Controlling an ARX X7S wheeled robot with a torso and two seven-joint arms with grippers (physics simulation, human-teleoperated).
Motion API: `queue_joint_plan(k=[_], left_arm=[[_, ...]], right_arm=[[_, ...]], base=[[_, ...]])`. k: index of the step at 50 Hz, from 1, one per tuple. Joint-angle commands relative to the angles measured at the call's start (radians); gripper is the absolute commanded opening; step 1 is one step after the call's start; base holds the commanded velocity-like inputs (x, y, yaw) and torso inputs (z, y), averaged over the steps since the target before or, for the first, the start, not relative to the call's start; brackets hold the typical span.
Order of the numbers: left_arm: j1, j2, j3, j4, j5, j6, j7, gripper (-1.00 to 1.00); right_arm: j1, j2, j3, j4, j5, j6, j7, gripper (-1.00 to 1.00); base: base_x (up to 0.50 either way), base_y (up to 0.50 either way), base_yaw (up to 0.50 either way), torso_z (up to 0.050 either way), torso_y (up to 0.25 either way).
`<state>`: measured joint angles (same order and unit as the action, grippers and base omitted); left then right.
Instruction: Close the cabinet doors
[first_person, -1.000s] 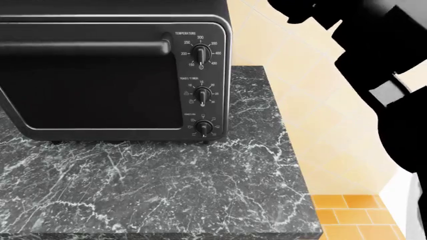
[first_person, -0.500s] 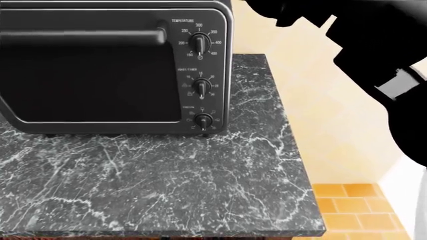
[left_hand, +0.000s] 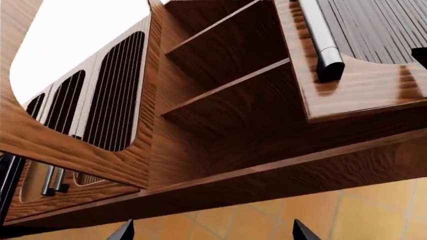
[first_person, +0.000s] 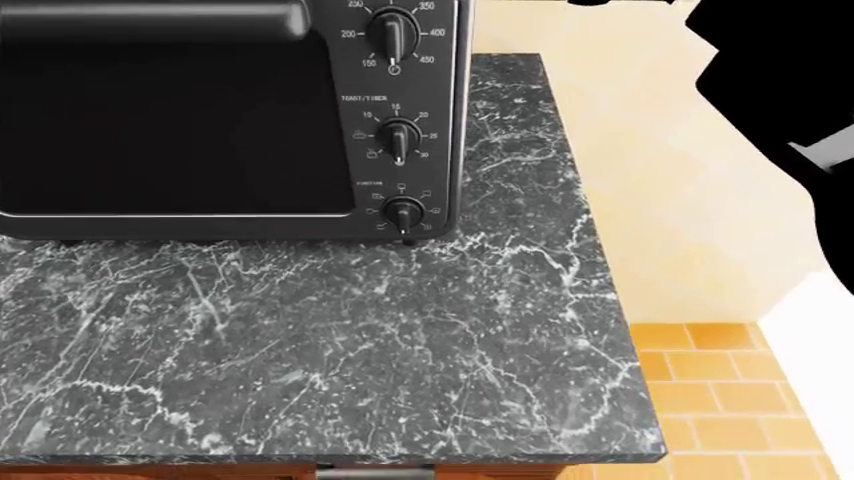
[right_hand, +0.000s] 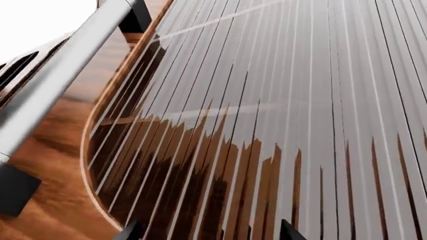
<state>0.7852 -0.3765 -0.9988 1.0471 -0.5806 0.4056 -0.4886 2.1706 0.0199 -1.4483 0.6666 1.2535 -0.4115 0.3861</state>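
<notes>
In the left wrist view I look up into a wooden wall cabinet with bare shelves (left_hand: 230, 82) between two open cabinet doors. One door (left_hand: 100, 105) with ribbed glass panels swings out on one side. The other door (left_hand: 363, 85) carries a metal bar handle (left_hand: 323, 42). My left gripper (left_hand: 212, 234) is open below the cabinet's underside, touching nothing. In the right wrist view my right gripper (right_hand: 210, 233) is open, very close to a door's ribbed glass panel (right_hand: 280, 120), beside its bar handle (right_hand: 60, 85). The cabinet is out of the head view.
A black toaster oven (first_person: 200, 110) with three knobs stands on the dark marble counter (first_person: 334, 350). My right arm (first_person: 787, 90) shows as a black shape raised at the upper right. Orange floor tiles (first_person: 721, 400) lie past the counter's right end.
The head view has shifted: the oven has slid up the picture and more of the counter top now shows. The right arm's silhouette has moved up and to the right.
</notes>
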Motion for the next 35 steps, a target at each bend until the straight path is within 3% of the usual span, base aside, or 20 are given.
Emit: queue_joint_plan(k=[1, 10, 35], left_arm=[[0.0, -0.001, 0.011, 0.0, 0.011, -0.003, -0.001, 1.0], [0.0, 0.034, 0.004, 0.0, -0.002, 0.011, 0.038, 1.0], [0.0, 0.024, 0.018, 0.0, 0.007, 0.001, 0.029, 1.0]], right_arm=[[-0.02, -0.019, -0.104, 0.007, 0.172, 0.052, -0.006, 1.0], [0.064, -0.02, -0.1, -0.02, 0.188, 0.069, 0.01, 1.0], [0.037, -0.02, -0.113, -0.007, 0.168, 0.051, 0.0, 1.0]], base=[[0.0, 0.0, 0.0, 0.039, -0.152], [0.0, 0.0, 0.0, 0.039, -0.153], [0.0, 0.0, 0.0, 0.039, -0.153]])
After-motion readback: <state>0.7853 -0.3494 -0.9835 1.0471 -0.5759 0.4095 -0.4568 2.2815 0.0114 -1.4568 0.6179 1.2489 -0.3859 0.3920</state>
